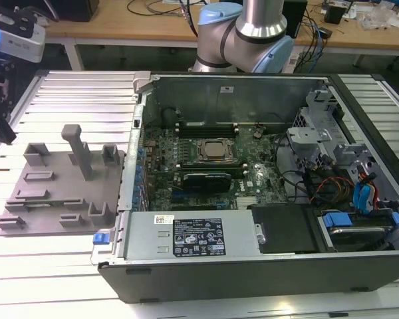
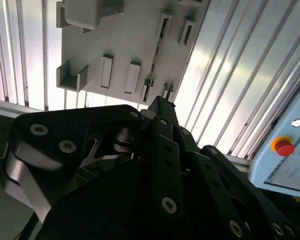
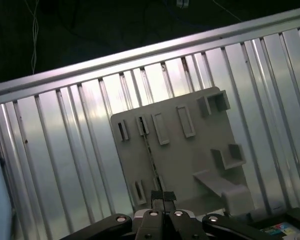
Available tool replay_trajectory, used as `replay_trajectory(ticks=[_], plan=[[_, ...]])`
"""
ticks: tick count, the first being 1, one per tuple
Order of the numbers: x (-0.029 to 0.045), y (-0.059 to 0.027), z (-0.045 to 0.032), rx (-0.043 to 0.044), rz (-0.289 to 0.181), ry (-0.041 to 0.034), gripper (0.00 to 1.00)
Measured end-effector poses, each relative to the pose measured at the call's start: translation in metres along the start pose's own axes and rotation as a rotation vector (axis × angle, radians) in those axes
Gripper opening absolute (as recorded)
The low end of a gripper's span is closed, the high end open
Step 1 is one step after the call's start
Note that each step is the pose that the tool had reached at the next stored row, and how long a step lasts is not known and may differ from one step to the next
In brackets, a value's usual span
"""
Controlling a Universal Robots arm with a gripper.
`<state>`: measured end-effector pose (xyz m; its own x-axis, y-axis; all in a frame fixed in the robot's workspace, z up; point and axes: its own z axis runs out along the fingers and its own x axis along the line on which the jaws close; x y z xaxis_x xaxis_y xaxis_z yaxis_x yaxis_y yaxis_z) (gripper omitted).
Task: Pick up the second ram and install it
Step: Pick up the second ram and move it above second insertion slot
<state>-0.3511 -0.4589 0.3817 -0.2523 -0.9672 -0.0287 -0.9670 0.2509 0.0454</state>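
Jaws together above ram (image 3: 150, 160) in tray (image 3: 190, 160)

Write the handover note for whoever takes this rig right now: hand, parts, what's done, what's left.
Hand: shut, holding nothing, hovering above the grey holder tray without touching it.
Second ram: standing on edge in a long slot of the tray, roughly in line with the hand in the first wrist view.
Computer case: open, to the exterior view's right of the tray.
Done: hand brought over the tray.
Left: the ram is not yet gripped, so the pick and the install both remain.
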Motion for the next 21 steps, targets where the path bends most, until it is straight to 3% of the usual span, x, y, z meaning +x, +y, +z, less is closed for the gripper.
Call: replay_trajectory(ticks=[7, 12, 19, 21], plan=[[0.0, 0.0, 0.0, -0.0022, -0.074, 0.0033, 0.08], [0.0, 0.0, 0.0, -0.0051, -0.178, 0.0081, 0.08], [0.0, 0.0, 0.0, -0.0054, -0.188, 0.0086, 0.08], [0.0, 0.0, 0.0, -0.0054, -0.188, 0.0086, 0.14]])
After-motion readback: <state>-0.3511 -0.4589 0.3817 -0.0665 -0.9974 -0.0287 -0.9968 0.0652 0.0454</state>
